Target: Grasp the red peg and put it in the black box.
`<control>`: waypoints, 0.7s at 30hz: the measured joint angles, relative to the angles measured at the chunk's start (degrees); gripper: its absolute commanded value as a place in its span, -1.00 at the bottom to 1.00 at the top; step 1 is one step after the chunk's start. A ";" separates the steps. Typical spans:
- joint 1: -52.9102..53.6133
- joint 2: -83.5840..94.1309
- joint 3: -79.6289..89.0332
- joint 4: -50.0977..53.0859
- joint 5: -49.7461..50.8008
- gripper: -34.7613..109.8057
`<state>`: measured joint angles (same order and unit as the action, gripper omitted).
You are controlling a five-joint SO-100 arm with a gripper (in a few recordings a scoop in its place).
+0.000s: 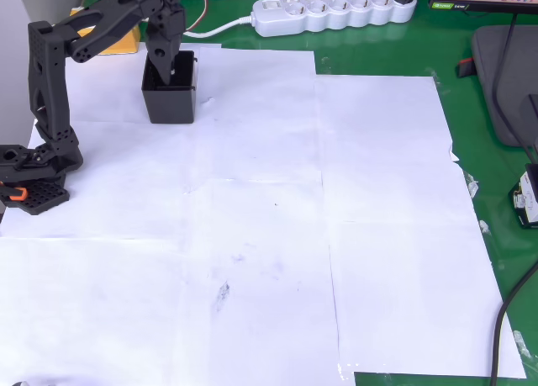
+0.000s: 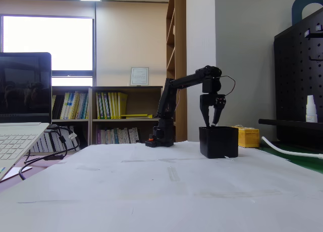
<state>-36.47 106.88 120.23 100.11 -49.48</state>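
Green table (image 1: 395, 58) w/ white paper sheets (image 1: 252, 235) taped over most of it; fixed view shows an office behind: bookshelf (image 2: 108, 116), bright window (image 2: 48, 47), laptop (image 2: 20, 116) at left edge, black pegboard (image 2: 300, 85) on the right. White power strip (image 1: 332, 12) along the top edge in overhead view, cable running off left from it.

Arm (image 1: 50, 92) is black, base (image 1: 29, 180) at left edge of the paper, orange tab on the base. It reaches up and over to the box (image 1: 171, 90), which sits near the top-left of the paper in overhead view. In fixed view the box (image 2: 218, 141) is right of the base, upright, on the paper.

Gripper (image 1: 161, 66) points straight down, directly over the box opening, tips at or just inside the rim. In fixed view the gripper (image 2: 211, 122) has fingers spread a bit, clear gap between them, tips just above the box top. Can't see anything between them.

Peg: can't find it in either view. Box interior is dark and partly blocked by the gripper, so can't tell if it's in there.

Yellow box (image 1: 118, 39) behind the arm in overhead view, top-left; in fixed view it (image 2: 248, 137) sits just right of the black box, further back.
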 measured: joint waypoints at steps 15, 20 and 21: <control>23.12 -38.94 -9.05 0.70 -15.12 -0.52; 31.29 -52.38 -32.96 -9.40 -20.74 -0.52; 32.70 -55.11 -39.29 -12.13 -22.24 -0.52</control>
<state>-3.78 51.77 80.95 87.98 -71.72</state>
